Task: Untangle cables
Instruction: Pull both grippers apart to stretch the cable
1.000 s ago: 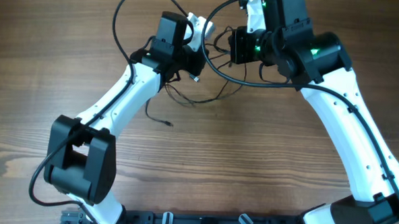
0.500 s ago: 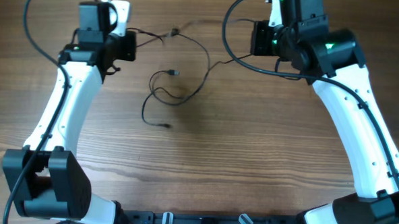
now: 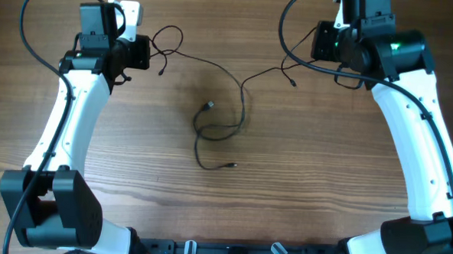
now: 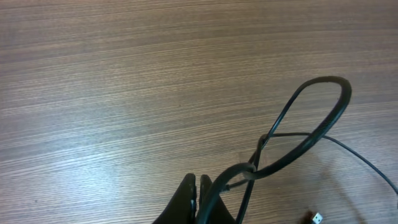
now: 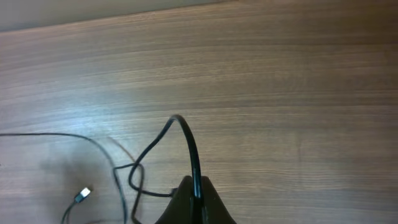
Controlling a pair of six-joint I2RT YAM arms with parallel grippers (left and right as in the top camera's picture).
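Jaws clamp the thin black plug-ended cables (image 3: 243, 103) from both sides overhead: left jaws upper left, right jaws upper right, slack loops mid-frame on the brown wooden surface (image 3: 207, 210). Left wrist: wire pinched bottom centre. Right wrist: likewise.

Brown wood-grain table (image 3: 299, 214) with a black slotted rail (image 3: 229, 253) along its near edge.
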